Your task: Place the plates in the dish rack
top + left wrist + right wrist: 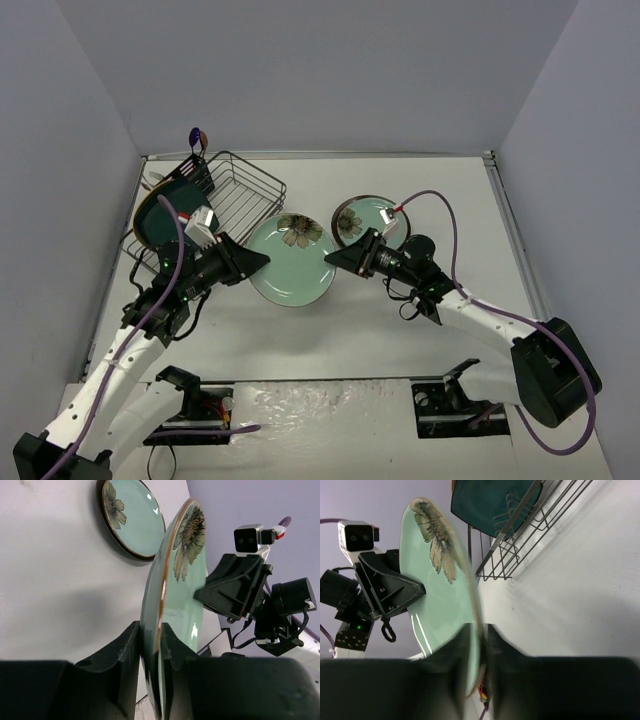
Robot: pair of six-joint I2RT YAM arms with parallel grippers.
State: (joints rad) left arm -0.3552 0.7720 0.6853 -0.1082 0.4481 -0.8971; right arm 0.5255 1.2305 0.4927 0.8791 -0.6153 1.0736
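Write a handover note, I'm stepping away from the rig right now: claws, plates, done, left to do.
The left claw is shut on one rim of the pale green flower plate; the right claw is shut on its opposite rim.
The dish rack sits far left, with a dark teal plate set in it.
A dark-rimmed flower plate lies flat on the table beside the right claw.
Done: one plate racked. Left: the held plate, then the dark-rimmed one.

Free rack (250, 190) slots beside teal plate (150, 222)
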